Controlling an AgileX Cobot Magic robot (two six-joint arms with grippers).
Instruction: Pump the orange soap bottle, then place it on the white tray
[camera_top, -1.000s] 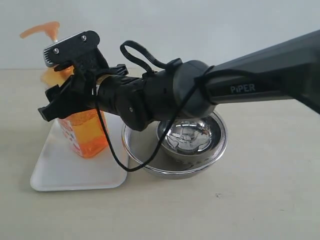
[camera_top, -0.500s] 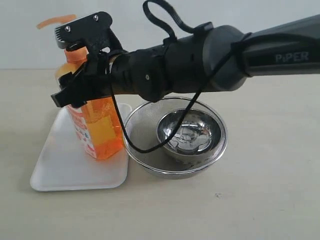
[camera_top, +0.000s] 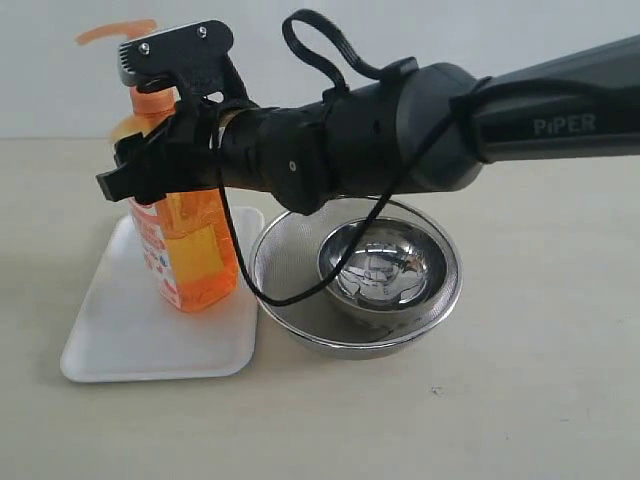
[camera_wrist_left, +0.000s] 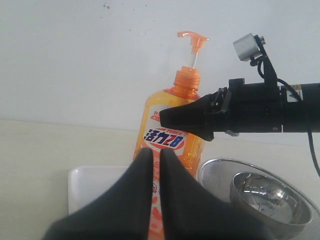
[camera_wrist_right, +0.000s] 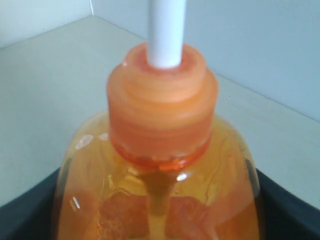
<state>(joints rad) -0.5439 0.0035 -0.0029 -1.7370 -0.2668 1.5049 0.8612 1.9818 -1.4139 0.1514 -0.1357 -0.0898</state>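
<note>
Held just above the right half of the tray (camera_top: 120, 330), the bottle (camera_top: 195, 260) leans slightly, its base close to the right rim; bare white tray lies left and near. The right gripper (camera_top: 135, 170) clasps its translucent orange shoulder from both sides. The left gripper (camera_wrist_left: 156, 157) shows narrow, empty fingers. A round steel-mesh strainer (camera_top: 290, 270) holding a polished bowl (camera_top: 385, 270) sits just beside the tray's right edge; bare table (camera_top: 520, 380) lies right and near.

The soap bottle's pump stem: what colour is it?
White stem, rising from the orange soap bottle; clearest in the right wrist view.
</note>
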